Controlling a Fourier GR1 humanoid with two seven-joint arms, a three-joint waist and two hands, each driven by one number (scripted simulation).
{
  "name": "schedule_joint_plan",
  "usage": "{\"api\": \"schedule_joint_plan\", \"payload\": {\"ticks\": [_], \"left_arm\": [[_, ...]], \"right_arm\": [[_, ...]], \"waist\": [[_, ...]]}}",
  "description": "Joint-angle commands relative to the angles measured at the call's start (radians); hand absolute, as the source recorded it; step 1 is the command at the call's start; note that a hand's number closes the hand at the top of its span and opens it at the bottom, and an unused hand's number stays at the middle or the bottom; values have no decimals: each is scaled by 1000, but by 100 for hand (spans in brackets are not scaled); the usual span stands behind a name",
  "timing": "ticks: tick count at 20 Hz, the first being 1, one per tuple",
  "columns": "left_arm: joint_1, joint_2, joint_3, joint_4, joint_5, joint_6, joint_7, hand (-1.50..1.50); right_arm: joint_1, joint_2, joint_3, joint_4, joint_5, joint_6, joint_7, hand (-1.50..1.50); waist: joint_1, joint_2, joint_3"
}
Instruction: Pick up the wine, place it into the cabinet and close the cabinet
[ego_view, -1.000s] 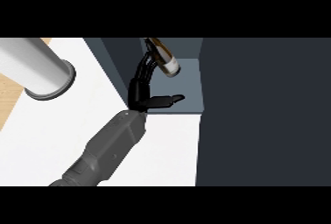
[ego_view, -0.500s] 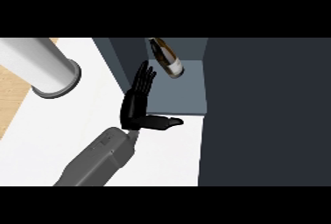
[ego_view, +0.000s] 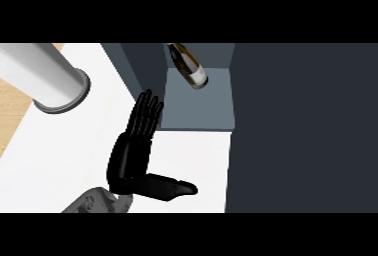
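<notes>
Hand (ego_view: 133, 155) upright on edge, fingers (ego_view: 146, 112) straight (open, holding nothing), thumb toward cabinet (ego_view: 199, 107); wine (ego_view: 188, 67) inside.

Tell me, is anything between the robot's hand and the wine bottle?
Nothing visible. The open left hand is over the white counter; the wine sits in the cabinet, with only bare shelf between them.

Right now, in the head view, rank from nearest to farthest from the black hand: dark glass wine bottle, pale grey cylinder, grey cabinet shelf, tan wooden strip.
1. Cabinet shelf, just right of the left hand.
2. Wine bottle, upper right, and cylinder, upper left: too close to call.
3. Wooden strip, far left.
</notes>
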Motion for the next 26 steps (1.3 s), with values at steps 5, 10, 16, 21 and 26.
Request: {"api": "schedule_joint_plan", "payload": {"ticks": [5,10,16,21,26], "left_arm": [[163,120,32,-322,-64,63,107,-150],[278,138,14,-390,-101,101,56,-150],[470,275,161,-506,-59,31,13,-150],[665,342,258,-576,-7,-86,-77,-150],[755,377,396,-537,66,-217,-113,-150]], "right_arm": [[23,-51,41,-11,10,79,21,150],[43,-158,115,-33,-32,235,48,150],[100,-167,178,-112,-177,237,167,150],[119,-90,391,-184,-94,177,229,150],[49,10,588,-198,89,53,305,150]], "waist": [[-7,2,0],[3,-1,0],[-1,1,-1],[9,-3,-2],[2,-3,-4]]}}
